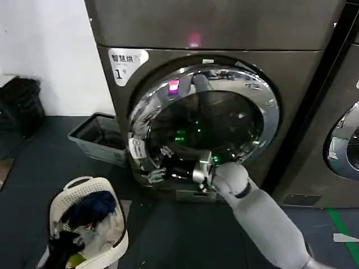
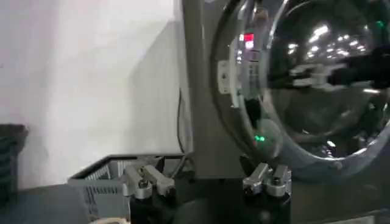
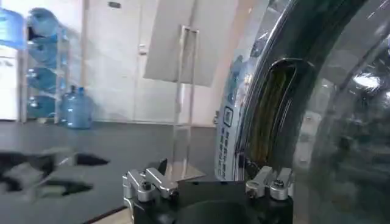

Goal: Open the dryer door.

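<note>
Right gripper (image 1: 162, 171), fingers spread, at dryer door (image 1: 207, 120) lower-left rim; left gripper (image 2: 207, 182) open

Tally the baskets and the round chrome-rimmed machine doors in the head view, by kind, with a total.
Round chrome-rimmed doors: 2, the dryer door and the neighbouring machine's door
Baskets: 2, a grey basket and a white laundry basket
Total: 4

I see a white wall (image 1: 50, 50) at the far left, above a dark floor (image 1: 33, 157). A grey crate (image 1: 96, 137) sits near the wall, and a white laundry basket (image 1: 90, 224) full of clothes stands nearer, left. Blue water bottles (image 3: 42, 67) are stacked on a rack across the room. A green floor stripe (image 1: 343, 230) runs at right.
</note>
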Robot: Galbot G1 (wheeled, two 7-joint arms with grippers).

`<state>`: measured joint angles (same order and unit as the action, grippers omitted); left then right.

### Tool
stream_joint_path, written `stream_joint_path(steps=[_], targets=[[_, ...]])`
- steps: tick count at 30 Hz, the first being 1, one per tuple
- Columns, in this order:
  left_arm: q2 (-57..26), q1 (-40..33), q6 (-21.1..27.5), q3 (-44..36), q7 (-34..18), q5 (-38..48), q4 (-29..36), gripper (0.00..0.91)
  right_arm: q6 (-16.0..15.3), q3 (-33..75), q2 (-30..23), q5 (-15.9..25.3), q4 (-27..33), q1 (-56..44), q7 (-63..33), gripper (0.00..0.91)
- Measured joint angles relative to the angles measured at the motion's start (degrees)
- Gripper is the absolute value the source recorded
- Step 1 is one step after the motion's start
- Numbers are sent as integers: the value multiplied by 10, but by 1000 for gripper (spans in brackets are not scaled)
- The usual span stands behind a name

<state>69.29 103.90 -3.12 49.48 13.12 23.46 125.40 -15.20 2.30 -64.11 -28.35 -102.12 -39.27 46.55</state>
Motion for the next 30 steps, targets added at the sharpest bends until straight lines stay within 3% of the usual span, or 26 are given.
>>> stream_joint_path(steps=[6,14,21,30], targets=[[-34,-40,26,4,-28,39,-7,907,-9,25,17,-13,-22,-25,57,907],[-90,-106,25,-9,-80,99,-36,907,-9,59,34,-11,-45,-62,124,907],[-158,-169,-15,-54,-95,166,-77,907,23,91,47,1,-41,-94,200,907],[-251,-274,-23,-148,-99,227,-127,907,70,134,62,17,-34,-133,303,907]])
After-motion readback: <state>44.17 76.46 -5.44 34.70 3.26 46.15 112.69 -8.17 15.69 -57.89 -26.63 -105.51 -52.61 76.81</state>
